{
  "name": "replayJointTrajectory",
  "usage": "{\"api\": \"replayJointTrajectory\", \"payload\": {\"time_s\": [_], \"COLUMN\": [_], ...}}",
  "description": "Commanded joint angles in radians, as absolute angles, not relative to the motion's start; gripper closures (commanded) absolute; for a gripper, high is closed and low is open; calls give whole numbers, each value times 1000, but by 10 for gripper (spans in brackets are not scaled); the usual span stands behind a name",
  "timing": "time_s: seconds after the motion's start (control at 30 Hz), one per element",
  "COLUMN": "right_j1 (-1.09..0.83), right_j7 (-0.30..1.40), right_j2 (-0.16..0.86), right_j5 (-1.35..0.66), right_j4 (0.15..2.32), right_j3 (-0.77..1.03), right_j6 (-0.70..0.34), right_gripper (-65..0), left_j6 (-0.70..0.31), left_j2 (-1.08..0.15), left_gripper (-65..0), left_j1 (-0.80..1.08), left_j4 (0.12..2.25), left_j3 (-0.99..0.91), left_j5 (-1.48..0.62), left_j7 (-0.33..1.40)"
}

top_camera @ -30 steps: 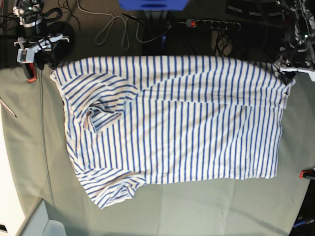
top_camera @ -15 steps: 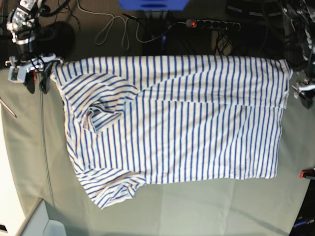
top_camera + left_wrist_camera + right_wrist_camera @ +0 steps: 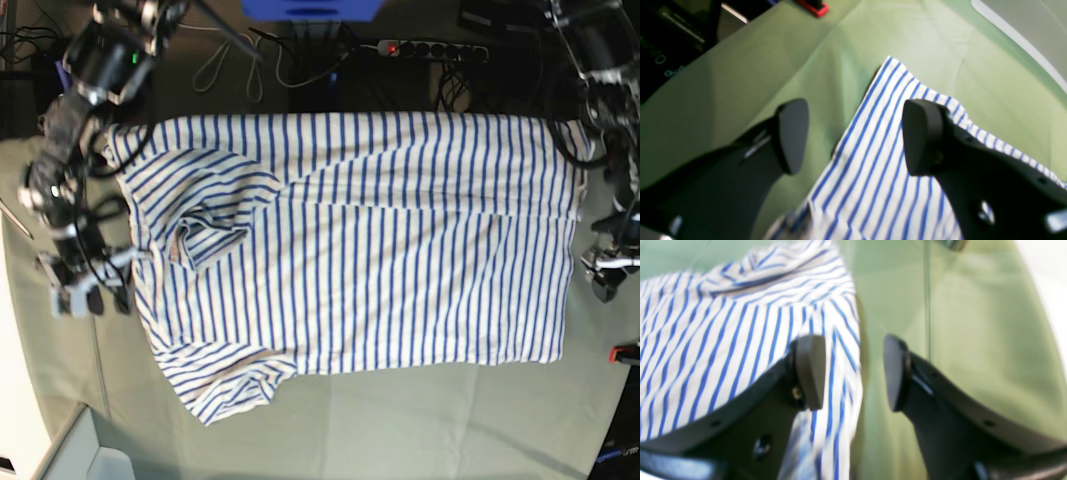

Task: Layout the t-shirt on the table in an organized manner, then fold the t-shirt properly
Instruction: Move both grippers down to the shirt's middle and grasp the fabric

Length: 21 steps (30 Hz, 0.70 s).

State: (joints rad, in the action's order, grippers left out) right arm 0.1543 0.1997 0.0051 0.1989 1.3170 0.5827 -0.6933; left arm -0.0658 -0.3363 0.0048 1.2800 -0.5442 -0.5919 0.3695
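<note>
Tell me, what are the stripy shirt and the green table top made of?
The t-shirt looks like soft, thin knit fabric, maybe cotton: it wrinkles and bunches at the sleeves. The table seems covered in a matte grey-green cloth, with faint creases; what is under it is hidden.

Both grippers, the left gripper (image 3: 853, 136) and the right gripper (image 3: 853, 373), have matte black fingers with rounded flat pads, small screws and holes.

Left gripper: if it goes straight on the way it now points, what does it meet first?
Probably the t-shirt: the left gripper has open jaws straddling its striped edge, with the table under it. Depth is unclear in this view.
</note>
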Motion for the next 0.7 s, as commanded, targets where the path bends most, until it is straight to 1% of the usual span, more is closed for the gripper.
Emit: {"api": "replayJointTrajectory", "payload": {"time_s": [0.0,0.1,0.13,0.23,0.37,0.5,0.57,0.67], "right_j1": [202,328,361,440,535,559,556,553], "right_j7": [180,180,179,176,156,10,-41,-71], "right_j2": [13,25,41,85,140,176,177,177], "right_j5": [214,305,325,341,341,341,343,344], "right_j4": [1288,1125,1067,901,699,556,513,470], "right_j3": [582,582,581,575,575,575,575,573], "right_j6": [-698,-698,-698,-698,-698,-698,-698,-698], "right_gripper": [-288,-291,-302,-339,-347,-347,-348,-348], "left_j6": [-73,-74,-74,-74,-74,-76,-77,-77], "left_j2": [-366,-397,-407,-427,-435,-429,-420,-384], "left_gripper": [-423,-423,-423,-423,-423,-423,-423,-423], "left_j1": [-38,-127,-156,-228,-312,-397,-426,-452], "left_j4": [1267,1152,1107,1003,886,779,733,668], "left_j3": [-533,-483,-461,-407,-372,-338,-338,-337], "left_j5": [-595,-595,-595,-595,-595,-516,-458,-372], "left_j7": [344,341,341,338,337,334,291,214]}}
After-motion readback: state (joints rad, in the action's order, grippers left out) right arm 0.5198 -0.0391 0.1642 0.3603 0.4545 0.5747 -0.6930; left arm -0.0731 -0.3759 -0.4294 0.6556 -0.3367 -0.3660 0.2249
